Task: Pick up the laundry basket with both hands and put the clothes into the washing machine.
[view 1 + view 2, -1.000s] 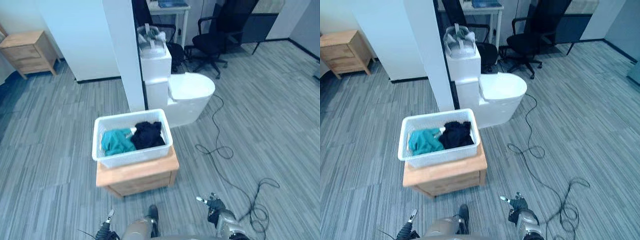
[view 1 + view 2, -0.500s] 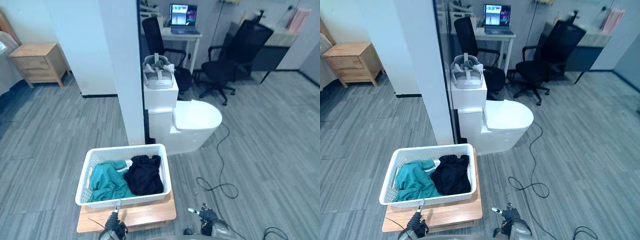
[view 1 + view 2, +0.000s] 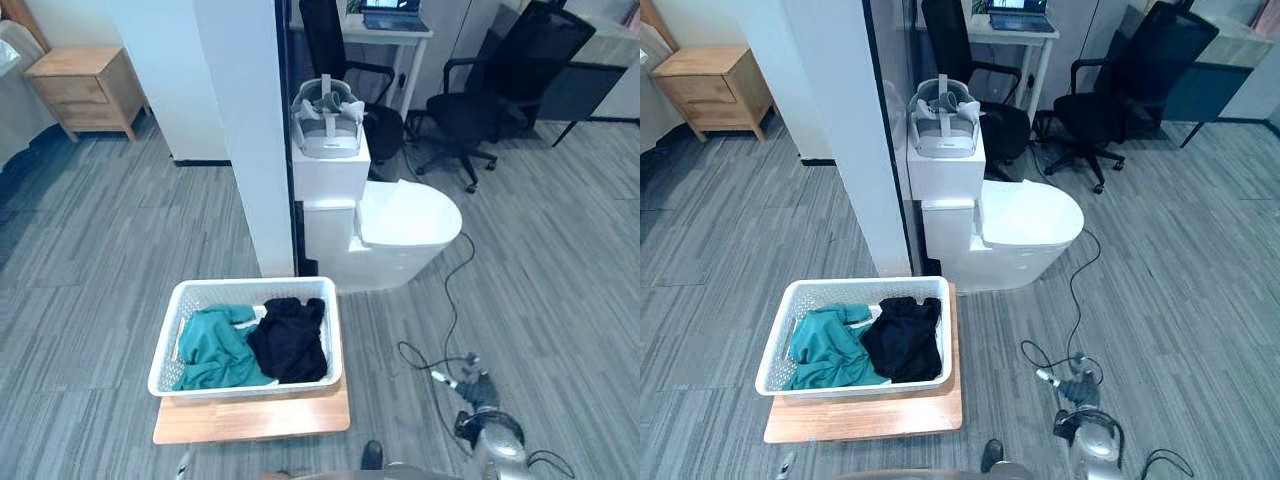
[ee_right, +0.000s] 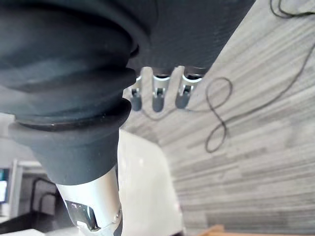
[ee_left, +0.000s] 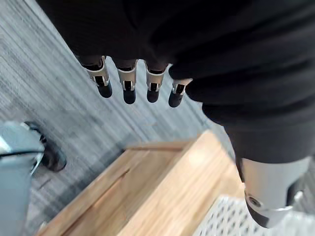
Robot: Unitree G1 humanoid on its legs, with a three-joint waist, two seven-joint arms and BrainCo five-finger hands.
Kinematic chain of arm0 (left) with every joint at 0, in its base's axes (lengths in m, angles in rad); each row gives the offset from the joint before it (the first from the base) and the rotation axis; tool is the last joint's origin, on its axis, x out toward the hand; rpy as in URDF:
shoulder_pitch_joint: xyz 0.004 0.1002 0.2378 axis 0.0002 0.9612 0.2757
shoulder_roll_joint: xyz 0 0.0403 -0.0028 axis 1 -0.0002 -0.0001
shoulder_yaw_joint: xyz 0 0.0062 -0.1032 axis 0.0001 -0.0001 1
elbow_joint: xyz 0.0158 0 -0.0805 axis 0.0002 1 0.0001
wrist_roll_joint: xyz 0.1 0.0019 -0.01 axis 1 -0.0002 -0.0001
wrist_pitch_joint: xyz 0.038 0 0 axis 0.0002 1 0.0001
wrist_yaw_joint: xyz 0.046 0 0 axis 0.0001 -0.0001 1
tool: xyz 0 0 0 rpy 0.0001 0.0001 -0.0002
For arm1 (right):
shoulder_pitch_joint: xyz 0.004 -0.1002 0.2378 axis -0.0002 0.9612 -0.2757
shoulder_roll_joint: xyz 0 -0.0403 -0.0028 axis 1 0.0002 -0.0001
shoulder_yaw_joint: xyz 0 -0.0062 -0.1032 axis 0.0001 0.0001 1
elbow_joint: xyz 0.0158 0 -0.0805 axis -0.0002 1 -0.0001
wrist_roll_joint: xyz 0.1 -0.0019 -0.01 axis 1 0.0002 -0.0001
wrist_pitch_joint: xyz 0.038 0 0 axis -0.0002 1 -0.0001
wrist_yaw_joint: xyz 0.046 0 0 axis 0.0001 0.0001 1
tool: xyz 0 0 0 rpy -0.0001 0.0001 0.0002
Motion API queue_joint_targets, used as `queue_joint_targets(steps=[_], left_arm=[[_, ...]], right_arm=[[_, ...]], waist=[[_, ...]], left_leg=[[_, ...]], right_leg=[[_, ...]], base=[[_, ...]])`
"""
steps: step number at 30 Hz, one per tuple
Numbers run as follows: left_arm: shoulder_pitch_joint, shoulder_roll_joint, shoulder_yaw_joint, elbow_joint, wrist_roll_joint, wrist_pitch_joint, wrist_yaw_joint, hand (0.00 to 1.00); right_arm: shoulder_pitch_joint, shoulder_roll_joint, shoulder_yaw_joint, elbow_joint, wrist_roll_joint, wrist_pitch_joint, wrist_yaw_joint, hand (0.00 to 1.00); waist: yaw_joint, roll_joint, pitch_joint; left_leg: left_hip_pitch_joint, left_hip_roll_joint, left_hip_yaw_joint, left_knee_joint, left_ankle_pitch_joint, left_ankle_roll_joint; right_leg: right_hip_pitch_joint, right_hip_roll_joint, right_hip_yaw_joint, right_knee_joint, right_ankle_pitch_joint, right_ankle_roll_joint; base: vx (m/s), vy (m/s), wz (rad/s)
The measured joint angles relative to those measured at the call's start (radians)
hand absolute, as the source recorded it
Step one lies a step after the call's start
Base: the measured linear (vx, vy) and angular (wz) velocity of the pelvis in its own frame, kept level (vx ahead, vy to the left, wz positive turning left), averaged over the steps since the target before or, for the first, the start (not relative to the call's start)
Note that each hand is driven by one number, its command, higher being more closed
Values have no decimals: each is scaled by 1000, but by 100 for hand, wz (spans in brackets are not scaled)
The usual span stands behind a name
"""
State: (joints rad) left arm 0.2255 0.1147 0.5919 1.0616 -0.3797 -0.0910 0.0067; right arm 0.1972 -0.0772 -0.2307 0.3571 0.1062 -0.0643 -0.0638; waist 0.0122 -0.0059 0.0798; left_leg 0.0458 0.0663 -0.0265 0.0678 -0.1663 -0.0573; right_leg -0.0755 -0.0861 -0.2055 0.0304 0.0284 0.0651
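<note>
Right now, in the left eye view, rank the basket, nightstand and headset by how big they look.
1. basket
2. nightstand, which stands farther off, so its true size is unsure
3. headset

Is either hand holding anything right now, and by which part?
Nothing is held. The left hand and right hand are both open and empty; the laundry basket sits untouched on the wooden stand.

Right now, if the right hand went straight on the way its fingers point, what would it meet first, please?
Most likely the grey floor: beyond the right hand its wrist view shows carpet, with the white toilet-shaped unit off to one side. Depth is unclear.
</note>
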Motion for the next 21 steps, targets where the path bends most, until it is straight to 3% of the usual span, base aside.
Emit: queue_joint_targets(steps=[4,8,12,17,21], left_arm=[[17,83,120,-2,10,5,-30,0],[13,178,195,-10,41,16,-41,0],[-76,389,206,-11,101,18,-50,0],[-254,559,174,-10,159,13,-48,0],[-424,591,-9,-9,224,16,-48,0]], right_arm=[[-29,-64,-45,-178,0,-14,0,0],[-85,-134,-48,-189,0,-20,1,0],[-175,-197,-9,-184,1,-28,4,0],[-328,-210,128,-79,7,-43,6,0],[-416,-194,170,144,43,-26,15,0]], waist=[[1,34,5],[1,43,11],[3,41,19],[7,32,63],[32,28,99]], left_leg=[[-17,-2,2,-1,2,-4],[-19,-10,0,2,17,-26],[-32,-16,-3,7,36,-30],[-42,-13,-1,13,40,-28],[-51,-14,6,9,45,-21]], right_leg=[[-31,-1,10,2,-1,2],[-33,-1,15,1,-1,1],[-33,-1,15,-18,13,-10],[-26,15,26,-60,58,-20],[-29,20,43,-95,100,-25]], base=[[31,3,-4],[35,-5,-4],[-18,-10,0],[-90,-30,-6],[-126,-13,-8]])
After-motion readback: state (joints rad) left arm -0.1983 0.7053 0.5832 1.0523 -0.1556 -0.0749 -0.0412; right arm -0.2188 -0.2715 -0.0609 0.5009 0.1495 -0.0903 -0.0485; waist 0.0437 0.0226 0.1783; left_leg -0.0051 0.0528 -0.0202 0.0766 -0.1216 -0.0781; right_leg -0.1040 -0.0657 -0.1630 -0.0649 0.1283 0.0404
